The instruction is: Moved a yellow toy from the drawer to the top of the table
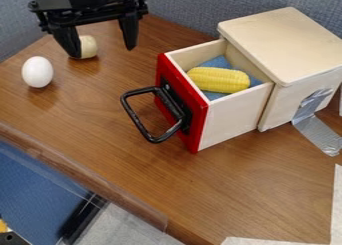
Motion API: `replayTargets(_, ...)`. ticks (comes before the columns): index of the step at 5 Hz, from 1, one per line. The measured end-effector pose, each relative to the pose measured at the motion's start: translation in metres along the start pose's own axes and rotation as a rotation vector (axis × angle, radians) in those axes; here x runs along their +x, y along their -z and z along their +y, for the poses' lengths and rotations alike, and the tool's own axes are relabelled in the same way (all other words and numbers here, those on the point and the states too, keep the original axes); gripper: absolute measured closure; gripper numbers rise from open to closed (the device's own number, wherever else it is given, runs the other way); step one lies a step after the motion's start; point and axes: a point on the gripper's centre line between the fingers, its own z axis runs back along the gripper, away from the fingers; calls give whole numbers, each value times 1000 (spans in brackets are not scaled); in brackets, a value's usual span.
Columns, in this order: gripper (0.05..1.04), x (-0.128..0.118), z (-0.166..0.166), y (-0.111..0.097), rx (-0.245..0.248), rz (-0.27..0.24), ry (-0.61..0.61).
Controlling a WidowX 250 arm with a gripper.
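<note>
My gripper point(103, 46) hangs open at the upper left, its two fingers pointing down and apart. The yellow toy, a corn cob point(219, 79), lies in the pulled-out drawer point(235, 115) on a blue lining, to the right of and lower in the view than my gripper. A red front with a black handle closes off the drawer's near left side. The brown wooden table top point(100, 139) carries the box and drawer.
A white ball point(37, 72) stands at the left, and a pale round object point(87, 47) sits behind my gripper's left finger. The wooden box point(287, 44) is at the right, with silver tape point(316, 129) down to the table. The table's front edge point(80, 174) runs diagonally.
</note>
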Motion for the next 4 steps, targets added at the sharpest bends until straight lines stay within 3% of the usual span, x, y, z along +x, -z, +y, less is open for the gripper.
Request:
replayTargets(1, 83, -3, 1, 4, 10, 21, -16)
replayTargets(2, 84, -5, -24, -4, -22, 41, -85)
replayTargets(3, 84, 3, -51, -3, -48, 52, -211)
replayTargets(4, 84, 12, -73, 4, -31, 35, -355)
